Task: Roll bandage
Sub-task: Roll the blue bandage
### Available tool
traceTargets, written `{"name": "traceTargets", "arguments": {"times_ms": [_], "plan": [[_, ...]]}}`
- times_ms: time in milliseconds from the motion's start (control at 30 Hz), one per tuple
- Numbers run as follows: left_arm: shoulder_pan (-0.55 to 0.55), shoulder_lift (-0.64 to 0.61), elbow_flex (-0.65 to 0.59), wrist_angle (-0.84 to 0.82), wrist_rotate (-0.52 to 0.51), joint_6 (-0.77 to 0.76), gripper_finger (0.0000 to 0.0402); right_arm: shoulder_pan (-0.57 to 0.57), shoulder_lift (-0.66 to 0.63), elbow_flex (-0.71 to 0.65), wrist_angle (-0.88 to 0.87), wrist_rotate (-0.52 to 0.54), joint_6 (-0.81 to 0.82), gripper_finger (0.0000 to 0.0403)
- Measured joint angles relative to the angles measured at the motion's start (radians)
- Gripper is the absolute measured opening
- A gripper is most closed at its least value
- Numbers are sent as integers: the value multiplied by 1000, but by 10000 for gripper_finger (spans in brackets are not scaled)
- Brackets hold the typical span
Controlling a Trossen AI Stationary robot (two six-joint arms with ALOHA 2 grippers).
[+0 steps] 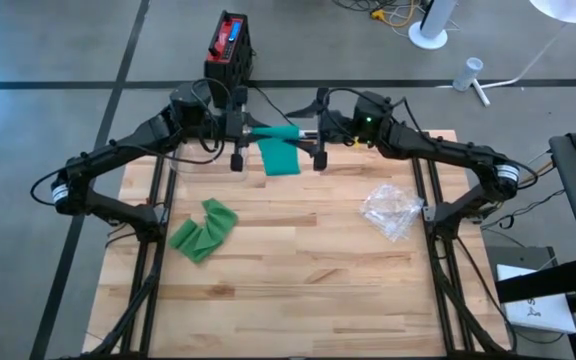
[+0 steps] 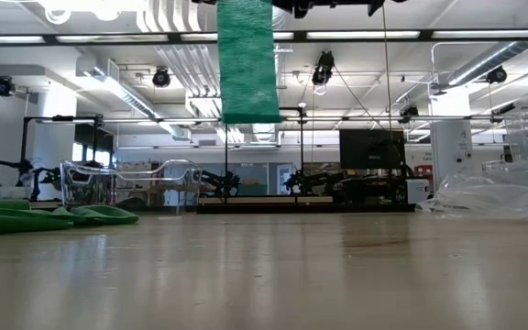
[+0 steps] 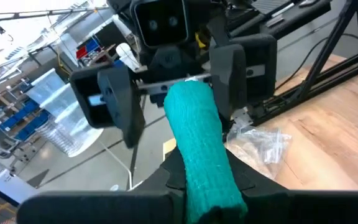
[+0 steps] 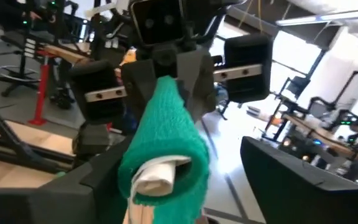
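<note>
A teal bandage roll (image 1: pixel 279 131) is held level high above the table's far edge, between my two grippers. Its loose tail (image 2: pixel 247 60) hangs straight down from it. My left gripper (image 1: pixel 255 131) is shut on the roll's left end. My right gripper (image 1: pixel 306 133) is open. Its fingers stand on either side of the roll's right end (image 4: pixel 157 177), where a white core shows, one nearly touching the roll and the other a little way off. A second, green bandage (image 1: pixel 204 230) lies crumpled on the table's left half. My left gripper pinches the roll's left end (image 3: pixel 213 183) between its two fingers (image 4: pixel 194 68). The fingers come level from the table's left and lie along the roll. The roll sticks out level past the fingertips, lifted clear of the table, and its tail hangs slack below.
A crumpled clear plastic bag (image 1: pixel 393 208) lies on the table's right half. A red and black box (image 1: pixel 230 45) stands on the floor beyond the far edge. Bare wood (image 1: pixel 298 290) fills the middle and near part of the table.
</note>
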Motion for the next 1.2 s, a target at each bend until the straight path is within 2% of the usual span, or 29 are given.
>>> {"name": "traceTargets", "arguments": {"times_ms": [200, 367, 533, 767, 933, 1200], "plan": [[-1, 15, 0, 3, 4, -1, 24, 0, 10, 16, -18, -18, 1, 229], [-1, 16, 0, 9, 11, -1, 28, 0, 10, 34, -59, -22, 11, 182], [-1, 17, 0, 22, 15, -7, 26, 0, 10, 46, -71, -25, 10, 121], [-2, 16, 0, 45, 22, -60, 55, 0, 3, 48, -74, -26, -22, 24], [-3, 0, 0, 71, 25, -139, 92, 1, -6, 48, -67, -26, -56, 23], [11, -31, 0, 67, 30, -233, 191, 1, -10, 40, -35, -17, -100, 22]]}}
